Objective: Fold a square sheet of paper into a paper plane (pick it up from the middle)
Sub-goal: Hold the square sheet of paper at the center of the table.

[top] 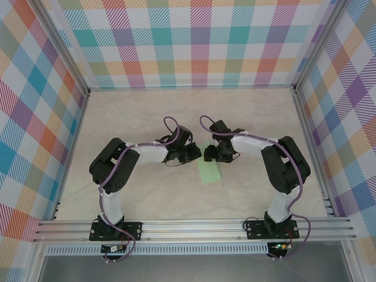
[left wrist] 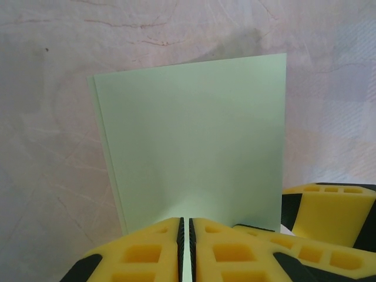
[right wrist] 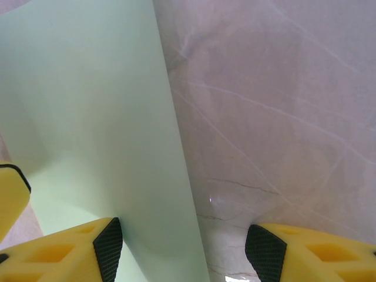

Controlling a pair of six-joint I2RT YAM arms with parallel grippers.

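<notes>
The sheet of paper (left wrist: 194, 141) is thin, light and limp. It creases readily and may slip from smooth pads. It appears doubled over, with two layers showing at one edge. Take hold at mid-edge with light pressure.

The left end effector (left wrist: 185, 229) is nearly closed and empty, just above the sheet on the worktop (top: 147, 194). The right end effector (right wrist: 185, 249) stands open, with the sheet between its fingers, close to one pad and unclamped. Both arms bend inward, and their wrists meet at the centre.
</notes>
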